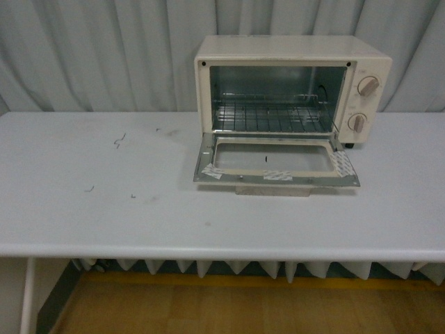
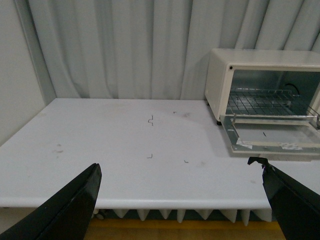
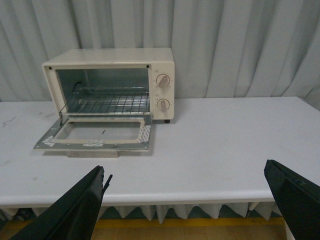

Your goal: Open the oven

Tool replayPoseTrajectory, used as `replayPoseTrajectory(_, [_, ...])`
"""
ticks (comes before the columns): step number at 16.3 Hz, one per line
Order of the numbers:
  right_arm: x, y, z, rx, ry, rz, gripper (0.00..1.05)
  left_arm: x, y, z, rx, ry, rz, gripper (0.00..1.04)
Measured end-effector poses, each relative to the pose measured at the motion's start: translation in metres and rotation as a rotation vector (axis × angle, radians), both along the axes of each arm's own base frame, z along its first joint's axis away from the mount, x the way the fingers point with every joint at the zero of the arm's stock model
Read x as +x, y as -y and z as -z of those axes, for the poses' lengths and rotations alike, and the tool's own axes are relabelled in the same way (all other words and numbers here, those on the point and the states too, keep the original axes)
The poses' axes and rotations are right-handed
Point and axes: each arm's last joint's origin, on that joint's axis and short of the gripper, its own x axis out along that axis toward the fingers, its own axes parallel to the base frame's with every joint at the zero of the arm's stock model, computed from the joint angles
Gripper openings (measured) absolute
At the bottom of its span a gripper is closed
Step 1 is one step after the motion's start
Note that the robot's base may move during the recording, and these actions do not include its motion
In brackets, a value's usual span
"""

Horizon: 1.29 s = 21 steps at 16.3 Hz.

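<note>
Front view: toaster oven (image 1: 292, 87) sits at the table's (image 1: 104, 209) back edge, door (image 1: 274, 161) dropped flat, apparently fully open. Left gripper (image 2: 180, 200) and right gripper (image 3: 192, 200) gape wide, well apart from it.

Obstacle: oven (image 1: 292, 87) at table (image 1: 104, 209) back, against curtain (image 1: 97, 56).
Obstacle: door (image 1: 274, 163) lies flat forward, over tabletop.
Cavity: open-fronted; wire rack (image 1: 268, 117) spans it.
Free room: bare tabletop left, right, front of door.

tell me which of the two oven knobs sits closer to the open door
The lower knob on the oven; it sits directly beneath the upper knob, nearer the folded-down door.
</note>
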Motion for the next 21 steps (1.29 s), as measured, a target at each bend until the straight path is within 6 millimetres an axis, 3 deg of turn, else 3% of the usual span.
replayPoseTrajectory(21, [0.0000,0.0000,-0.0005,0.000,0.006,0.000,0.98,0.0000,0.0000,-0.0002,0.000,0.002,0.000,0.98])
